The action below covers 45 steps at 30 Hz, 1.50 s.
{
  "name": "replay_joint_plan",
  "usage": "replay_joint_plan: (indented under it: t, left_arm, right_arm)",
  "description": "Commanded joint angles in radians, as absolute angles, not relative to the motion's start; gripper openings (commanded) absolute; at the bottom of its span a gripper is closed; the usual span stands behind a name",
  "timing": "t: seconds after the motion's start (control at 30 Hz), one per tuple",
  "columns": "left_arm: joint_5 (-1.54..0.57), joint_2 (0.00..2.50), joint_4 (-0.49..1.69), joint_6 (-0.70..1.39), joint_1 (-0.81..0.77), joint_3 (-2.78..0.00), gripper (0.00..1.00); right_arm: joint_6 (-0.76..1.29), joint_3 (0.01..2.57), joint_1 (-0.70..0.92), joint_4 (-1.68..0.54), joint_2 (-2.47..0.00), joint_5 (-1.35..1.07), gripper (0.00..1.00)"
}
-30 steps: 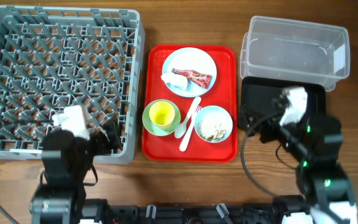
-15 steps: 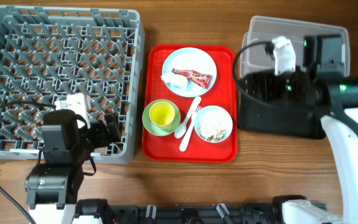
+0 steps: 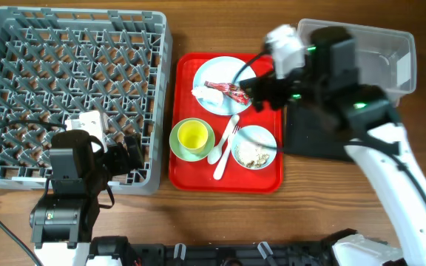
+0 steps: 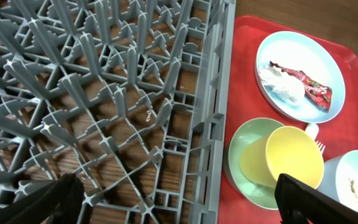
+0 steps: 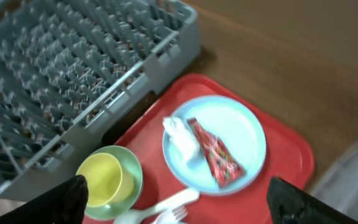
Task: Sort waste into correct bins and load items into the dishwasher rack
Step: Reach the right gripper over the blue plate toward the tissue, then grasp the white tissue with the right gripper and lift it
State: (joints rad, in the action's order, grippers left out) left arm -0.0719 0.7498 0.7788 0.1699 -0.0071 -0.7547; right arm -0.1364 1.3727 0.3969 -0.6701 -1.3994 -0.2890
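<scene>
The grey dishwasher rack (image 3: 72,89) fills the left. A red serving tray (image 3: 268,177) holds the pale plate (image 3: 235,74) with the red wrapper (image 3: 229,91) and white napkin (image 3: 207,94), the yellow cup (image 3: 191,135) in the green bowl (image 3: 177,148), the white spoon and fork (image 3: 224,144), and the blue bowl (image 3: 254,146) with rice scraps. My right gripper (image 3: 256,94) is open and empty above the plate's right edge; its view shows the plate (image 5: 229,124) and wrapper (image 5: 216,155). My left gripper (image 3: 130,157) is open and empty over the rack's front right corner (image 4: 210,124).
The clear tub (image 3: 379,59) stands at the back right, and the black tray (image 3: 324,137) lies in front of it. My right arm partly covers both. Bare wooden table lies in front of the tray and rack.
My right arm has swung from above the black tray up and left to the plate on the red tray. My left arm shifted slightly, then stayed still.
</scene>
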Motion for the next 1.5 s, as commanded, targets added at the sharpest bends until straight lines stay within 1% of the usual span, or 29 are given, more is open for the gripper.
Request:
replay_joint_plan:
  t: [0.0, 0.1, 0.13, 0.37, 0.53, 0.87, 1.0, 1.23, 1.33, 1.4, 1.43, 1.47]
  left_arm:
    - [-0.059, 0.748, 0.776, 0.180, -0.002, -0.775, 1.00]
    - [-0.059, 0.748, 0.776, 0.180, -0.002, -0.775, 1.00]
    - [-0.059, 0.748, 0.776, 0.180, -0.002, -0.775, 1.00]
    - [-0.059, 0.748, 0.776, 0.180, -0.002, -0.775, 1.00]
    - [-0.059, 0.748, 0.776, 0.180, -0.002, -0.775, 1.00]
    - [-0.059, 0.748, 0.776, 0.180, -0.002, -0.775, 1.00]
    - [-0.059, 0.748, 0.776, 0.180, -0.002, -0.775, 1.00]
    - [-0.059, 0.748, 0.776, 0.180, -0.002, -0.775, 1.00]
    - [-0.059, 0.748, 0.776, 0.180, -0.002, -0.775, 1.00]
    - [-0.059, 0.748, 0.776, 0.180, -0.002, -0.775, 1.00]
    - [-0.059, 0.748, 0.776, 0.180, -0.002, -0.775, 1.00]
    - [-0.059, 0.748, 0.776, 0.180, -0.002, -0.775, 1.00]
  right_arm:
    - [-0.214, 1.397, 0.477, -0.610, -1.485, -0.153, 0.91]
    - [-0.210, 1.397, 0.507, -0.567, -1.563, -0.153, 0.84]
    - [-0.204, 1.397, 0.512, -0.555, -1.593, -0.154, 0.84]
    - [-0.135, 1.397, 0.521, -0.498, -1.818, -0.157, 0.84]
    - [-0.104, 1.397, 0.521, -0.454, -1.931, -0.157, 0.87]
    - [-0.102, 1.396, 0.521, -0.352, -2.026, -0.157, 0.85]
    - [-0.101, 1.395, 0.521, -0.349, -2.040, -0.157, 0.79]
    - [-0.048, 1.392, 0.521, -0.349, -2.083, -0.165, 0.78]
    - [-0.042, 1.392, 0.521, -0.348, -2.088, -0.184, 0.72]
    - [-0.042, 1.392, 0.521, -0.347, -2.088, -0.184, 0.65]
    - [-0.041, 1.392, 0.521, -0.345, -2.088, -0.184, 0.59]
    - [-0.039, 1.392, 0.521, -0.345, -2.088, -0.184, 0.48]
